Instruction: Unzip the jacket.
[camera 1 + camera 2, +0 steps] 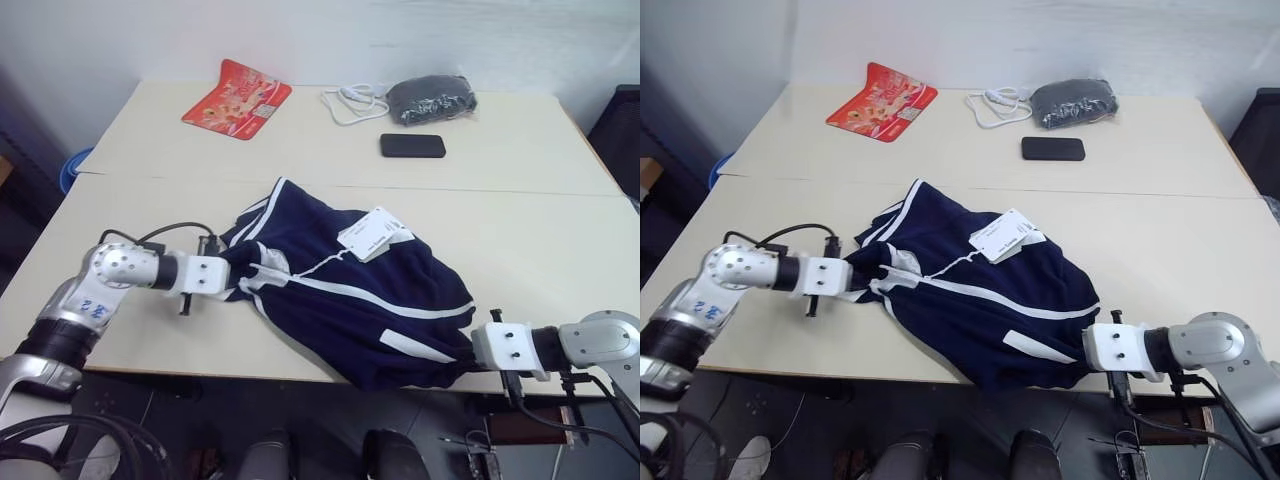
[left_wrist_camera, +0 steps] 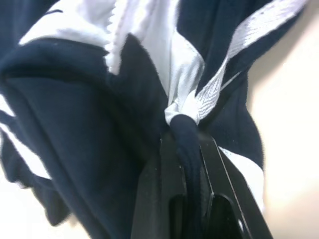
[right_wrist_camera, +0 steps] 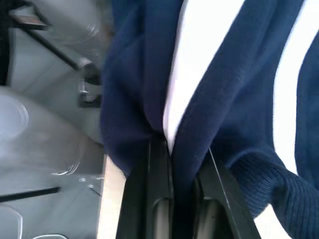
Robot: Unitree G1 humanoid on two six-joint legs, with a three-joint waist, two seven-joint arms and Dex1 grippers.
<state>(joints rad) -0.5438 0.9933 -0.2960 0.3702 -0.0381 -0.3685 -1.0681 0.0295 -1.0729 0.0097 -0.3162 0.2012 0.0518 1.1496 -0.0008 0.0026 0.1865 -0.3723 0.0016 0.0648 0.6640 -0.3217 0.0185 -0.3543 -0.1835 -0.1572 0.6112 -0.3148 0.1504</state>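
Jacket [image 1: 350, 300]: I saw it bunched on the near table [image 1: 560, 250], its near end hanging over the front edge; paper tag [image 1: 372, 233] lay on top.
Left gripper [image 2: 185, 144]: clamped on a navy fold at the jacket's left end (white trim just beyond the fingertips).
Right gripper [image 3: 172, 149]: pinched fabric at the overhanging right end.
Behind: phone [image 1: 412, 146], grey bundle [image 1: 430, 100], white cable [image 1: 352, 103], red packet [image 1: 237, 99].
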